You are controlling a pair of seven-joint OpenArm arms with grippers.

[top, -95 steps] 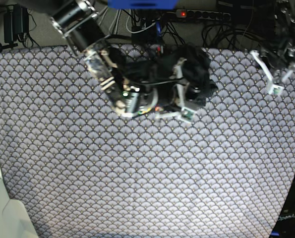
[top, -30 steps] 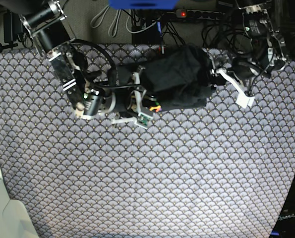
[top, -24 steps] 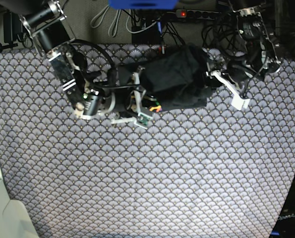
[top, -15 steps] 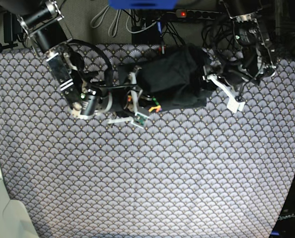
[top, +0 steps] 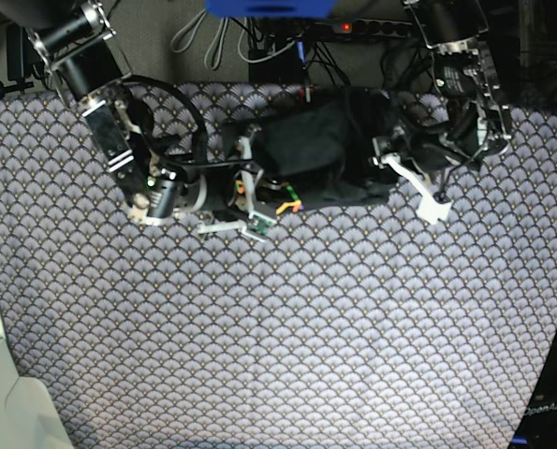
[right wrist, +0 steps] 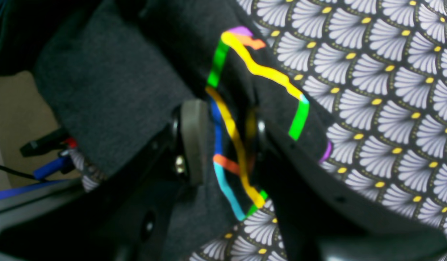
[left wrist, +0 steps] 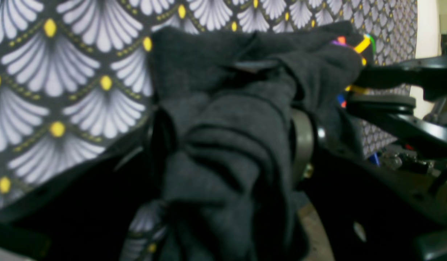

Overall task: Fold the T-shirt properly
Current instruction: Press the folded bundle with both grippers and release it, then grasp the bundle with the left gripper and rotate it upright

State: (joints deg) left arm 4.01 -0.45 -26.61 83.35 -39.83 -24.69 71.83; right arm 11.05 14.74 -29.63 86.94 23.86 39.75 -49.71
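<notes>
You see the bunched T-shirt (left wrist: 227, 145) filling mid-frame, its coloured logo (left wrist: 355, 47) upper right, patterned tablecloth (left wrist: 64, 72) upper left.

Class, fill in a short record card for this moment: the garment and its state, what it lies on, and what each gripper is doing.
garment: T-shirt, dark, bunched in a heap
logo: coloured lines, at the right gripper
surface: scallop-patterned tablecloth
right gripper: part open over the T-shirt
left gripper: open, jaws spread around the T-shirt's edge
fold: not yet neat
</notes>
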